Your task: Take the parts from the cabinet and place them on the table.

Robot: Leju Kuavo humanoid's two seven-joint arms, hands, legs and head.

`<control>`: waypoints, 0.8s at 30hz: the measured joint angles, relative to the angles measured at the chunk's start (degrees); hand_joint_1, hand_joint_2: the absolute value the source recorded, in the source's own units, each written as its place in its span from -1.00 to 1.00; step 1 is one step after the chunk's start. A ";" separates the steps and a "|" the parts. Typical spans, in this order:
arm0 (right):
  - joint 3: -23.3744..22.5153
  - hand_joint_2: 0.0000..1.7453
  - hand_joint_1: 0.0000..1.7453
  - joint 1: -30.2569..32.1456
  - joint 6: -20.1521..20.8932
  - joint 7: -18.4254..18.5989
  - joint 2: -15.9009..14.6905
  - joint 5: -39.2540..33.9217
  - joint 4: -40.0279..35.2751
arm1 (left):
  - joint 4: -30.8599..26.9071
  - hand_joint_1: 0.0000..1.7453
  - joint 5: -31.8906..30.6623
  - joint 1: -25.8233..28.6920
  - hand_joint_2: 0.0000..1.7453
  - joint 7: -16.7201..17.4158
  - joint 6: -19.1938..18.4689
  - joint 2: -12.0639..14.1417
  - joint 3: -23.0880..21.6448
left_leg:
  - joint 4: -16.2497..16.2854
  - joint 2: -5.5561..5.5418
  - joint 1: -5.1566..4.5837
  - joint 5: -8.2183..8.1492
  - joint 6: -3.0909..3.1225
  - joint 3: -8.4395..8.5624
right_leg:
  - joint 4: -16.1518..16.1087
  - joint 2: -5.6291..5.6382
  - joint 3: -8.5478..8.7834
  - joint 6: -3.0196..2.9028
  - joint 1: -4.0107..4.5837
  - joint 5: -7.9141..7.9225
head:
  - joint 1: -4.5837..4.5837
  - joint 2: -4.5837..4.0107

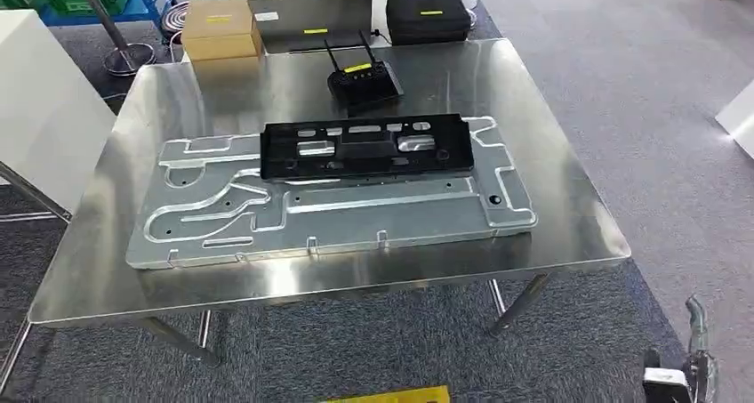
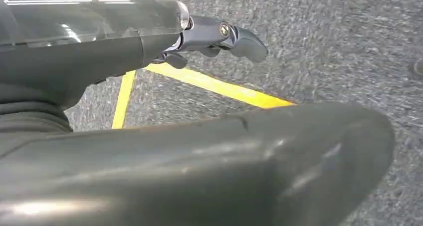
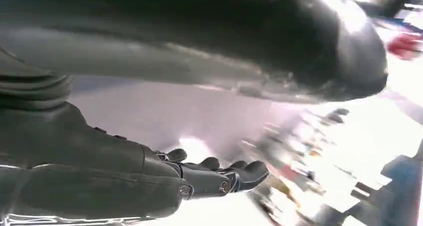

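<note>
the left robot hand [image 2: 219,39] holds nothing, its fingers loosely extended; the right robot hand [image 3: 219,176] likewise holds nothing, fingers gently curved.

A black router [image 1: 363,80], a cardboard box [image 1: 219,29] and a black case [image 1: 428,17] sit at the far edge

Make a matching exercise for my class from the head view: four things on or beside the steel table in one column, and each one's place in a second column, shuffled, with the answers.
Things
1. black plastic frame
2. silver metal panel
3. black router
4. cardboard box

Places
A. flat on the table, under another part
B. beyond the table's far left corner
C. on the table behind the parts, antennas up
D. on top of the metal panel

Pairs: 1-D, 2-A, 3-C, 4-B
</note>
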 joint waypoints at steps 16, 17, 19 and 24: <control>-6.75 -1.00 -1.00 -10.47 -10.48 14.13 -1.79 10.53 55.43 | 0.00 -1.00 -3.14 -0.15 -1.00 -0.98 -0.04 -0.28 0.48 | -19.08 0.82 -0.40 9.18 3.12 9.21 | 19.30 0.29 -8.18 4.08 -0.90 -8.73 | 0.00 0.00; -6.75 -1.00 -1.00 -10.86 -8.27 18.05 -1.75 11.08 56.76 | 0.00 -1.00 -3.52 -0.15 -1.00 -0.98 -0.15 -0.28 0.48 | -18.87 0.83 -0.36 9.73 2.95 8.35 | 18.46 0.29 -6.68 4.20 -1.10 -6.75 | 0.00 0.00; -6.73 -1.00 -1.00 -11.50 -1.80 27.12 -1.73 12.06 58.87 | 0.00 -1.00 -4.48 -0.20 -1.00 -0.90 -0.57 -0.28 0.44 | -18.29 0.81 -0.26 10.61 2.44 6.68 | 10.54 0.29 -0.42 4.20 -1.42 -2.92 | 0.00 0.00; -5.52 -1.00 -1.00 -12.98 8.31 34.40 -1.07 14.91 62.65 | 0.00 -1.00 -5.46 -0.71 -1.00 -0.85 -1.25 -0.28 0.26 | -17.92 0.84 -0.27 12.81 0.52 5.59 | 0.19 0.50 5.40 2.42 -0.68 -4.82 | -0.13 0.00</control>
